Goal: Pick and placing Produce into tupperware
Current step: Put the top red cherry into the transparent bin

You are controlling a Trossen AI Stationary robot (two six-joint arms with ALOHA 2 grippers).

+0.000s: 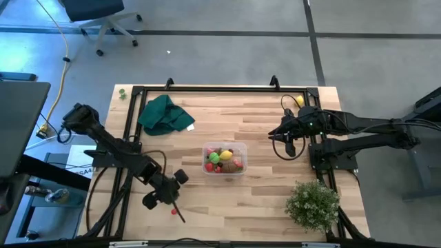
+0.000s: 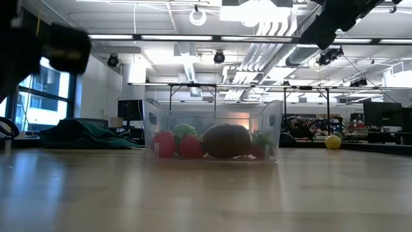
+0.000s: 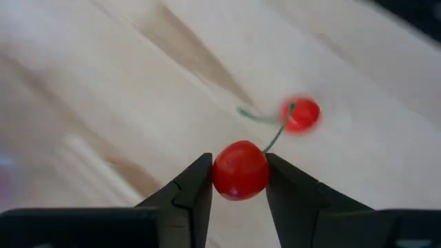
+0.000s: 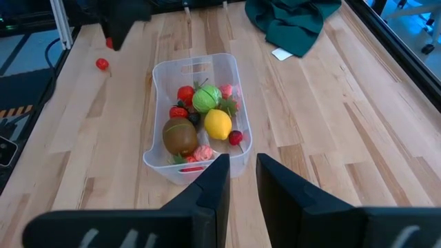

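One cherry (image 3: pixel 240 170) is clamped by left gripper (image 3: pixel 238 180) above the table's near-left part | tupperware (image 1: pixel 224 159) is set mid-table, filled with produce (image 4: pixel 200 118) | right gripper (image 4: pixel 240 180) is held parted, empty, right of it.

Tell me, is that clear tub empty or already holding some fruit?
Partly filled. The tupperware holds a brown piece, a yellow one, a green one and several red bits, lidless.

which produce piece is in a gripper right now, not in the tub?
A red cherry: it sits pinched in the left gripper, its twin lying on the table. The yellow lemon, brown kiwi and others lie in the clear plastic tub.
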